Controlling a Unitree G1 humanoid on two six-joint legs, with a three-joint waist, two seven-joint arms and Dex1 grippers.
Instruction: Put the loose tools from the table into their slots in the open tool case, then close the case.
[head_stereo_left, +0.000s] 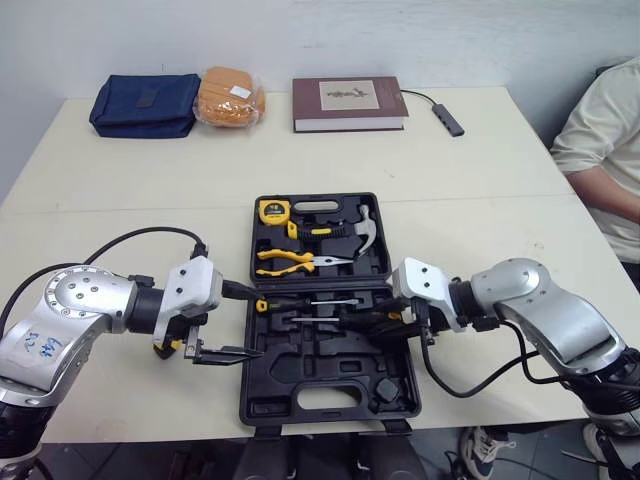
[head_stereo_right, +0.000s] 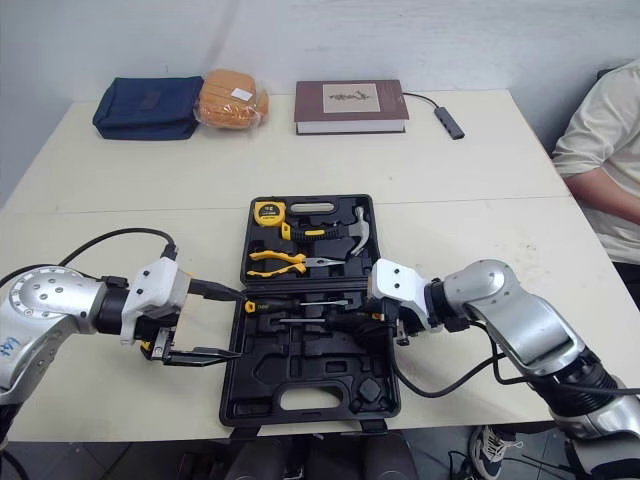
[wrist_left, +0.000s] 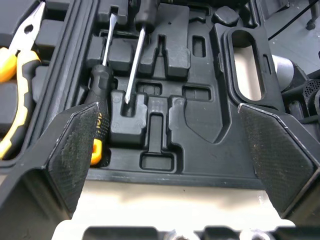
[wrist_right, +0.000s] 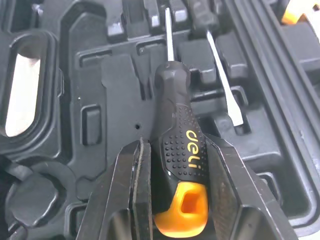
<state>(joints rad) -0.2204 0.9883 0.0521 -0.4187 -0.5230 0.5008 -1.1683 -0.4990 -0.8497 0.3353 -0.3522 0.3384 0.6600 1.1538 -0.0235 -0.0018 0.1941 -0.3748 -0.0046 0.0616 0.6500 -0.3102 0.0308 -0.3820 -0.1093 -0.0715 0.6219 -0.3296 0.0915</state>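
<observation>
Scene: tabletop (head_stereo_left: 150, 190) carries open tool case (head_stereo_left: 300, 375), lower centre of frame | left hand (head_stereo_left: 238, 320): spread open, empty, at case's left edge | right hand (wrist_right: 177, 147): clamped on screwdriver (wrist_right: 175, 100) over lower tray | advice: align shaft with free groove beside seated screwdriver (wrist_left: 100, 82), press flat | unclear: shaft seating unconfirmed.

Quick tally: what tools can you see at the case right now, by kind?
Tape measure: 1
Hammer: 1
Pliers: 1
Screwdrivers: 2 (stowed screwdriver; held screwdriver, in right gripper)
Total: 5
</observation>
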